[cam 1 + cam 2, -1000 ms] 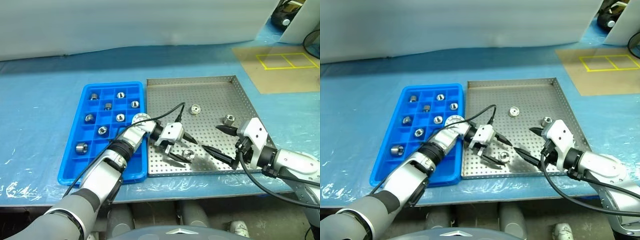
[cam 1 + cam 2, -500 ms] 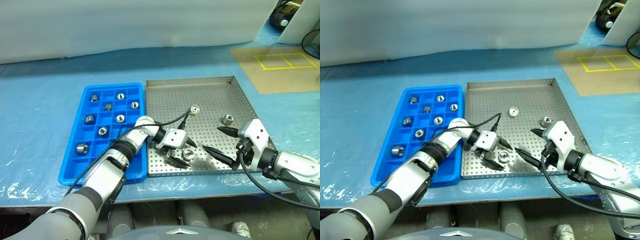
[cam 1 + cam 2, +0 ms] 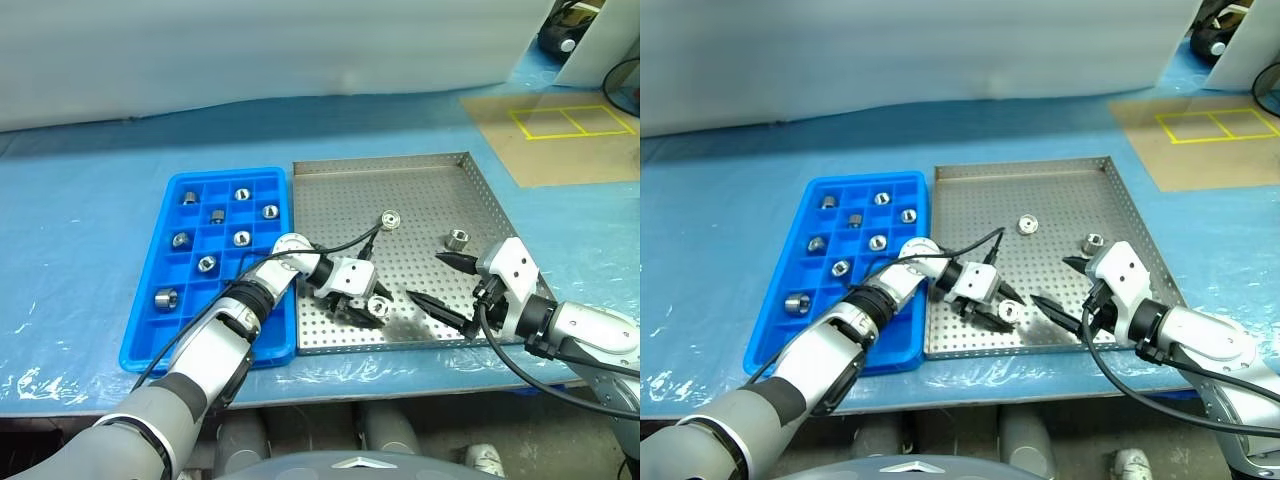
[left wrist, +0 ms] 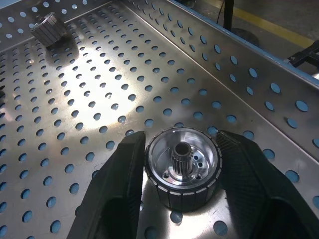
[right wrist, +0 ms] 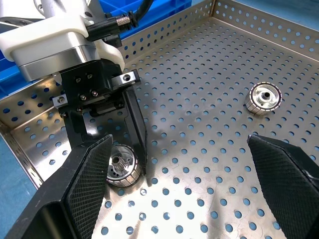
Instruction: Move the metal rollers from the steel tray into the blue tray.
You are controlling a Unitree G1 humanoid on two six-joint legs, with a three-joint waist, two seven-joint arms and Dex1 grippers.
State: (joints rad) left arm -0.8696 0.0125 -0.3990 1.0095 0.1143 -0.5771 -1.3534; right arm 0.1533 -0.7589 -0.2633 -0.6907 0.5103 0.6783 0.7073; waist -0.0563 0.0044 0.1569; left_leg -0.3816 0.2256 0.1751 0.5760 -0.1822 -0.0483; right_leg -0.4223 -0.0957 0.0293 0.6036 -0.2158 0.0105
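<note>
1. Near the front edge of the steel tray [image 3: 400, 180], the left end effector [image 3: 372, 309] has its two black fingers [image 4: 119, 179] pressed against either side of a metal roller [image 4: 183, 168], which sits on the perforated floor
2. Over the tray's front right corner, the right end effector [image 3: 442, 286] hangs with its jaws spread wide, gripping nothing
3. Two more metal rollers lie in the tray, one mid-floor [image 3: 390, 219], one near the right rim [image 3: 457, 239]
4. Beside it on the counter [image 3: 80, 200], the blue tray [image 3: 170, 340] holds eight rollers in separate compartments
</note>
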